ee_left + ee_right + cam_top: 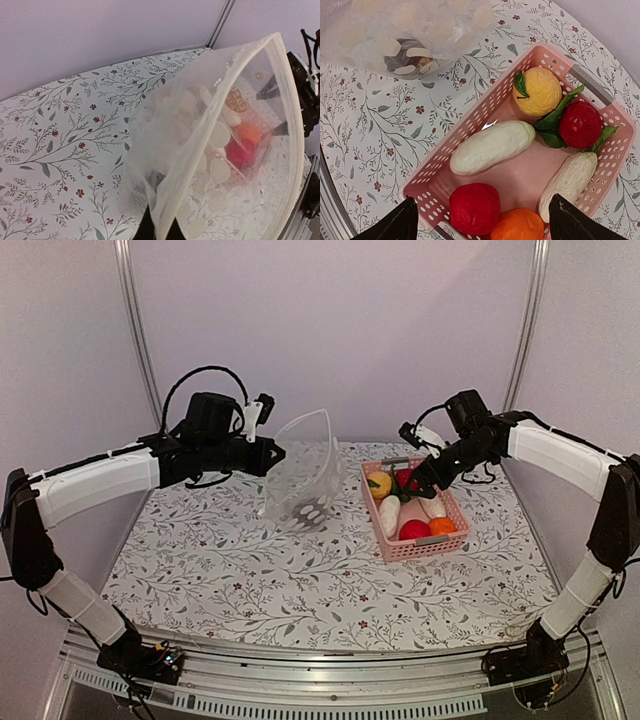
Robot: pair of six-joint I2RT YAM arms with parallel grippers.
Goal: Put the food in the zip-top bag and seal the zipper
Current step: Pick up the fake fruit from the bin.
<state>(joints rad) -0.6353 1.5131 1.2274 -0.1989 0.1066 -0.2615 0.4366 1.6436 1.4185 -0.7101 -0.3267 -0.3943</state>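
The clear zip-top bag (305, 475) is held up off the table with its mouth open upward. My left gripper (272, 455) is shut on the bag's edge (165, 210). The zipper strip (287, 75) runs along the open mouth. Something dark (402, 60) shows inside the bag's bottom. The food lies in the pink basket (392, 540): a yellow piece (537, 91), a red piece with green leaves (580, 124), two long white pieces (492, 146), a red ball (474, 207) and an orange piece (517, 225). My right gripper (481, 197) is open and empty, just above the basket (420, 483).
The table has a floral cloth (250, 580). Grey walls and two metal posts (135, 330) stand behind it. The basket sits to the right of the middle, and the bag hangs left of it.
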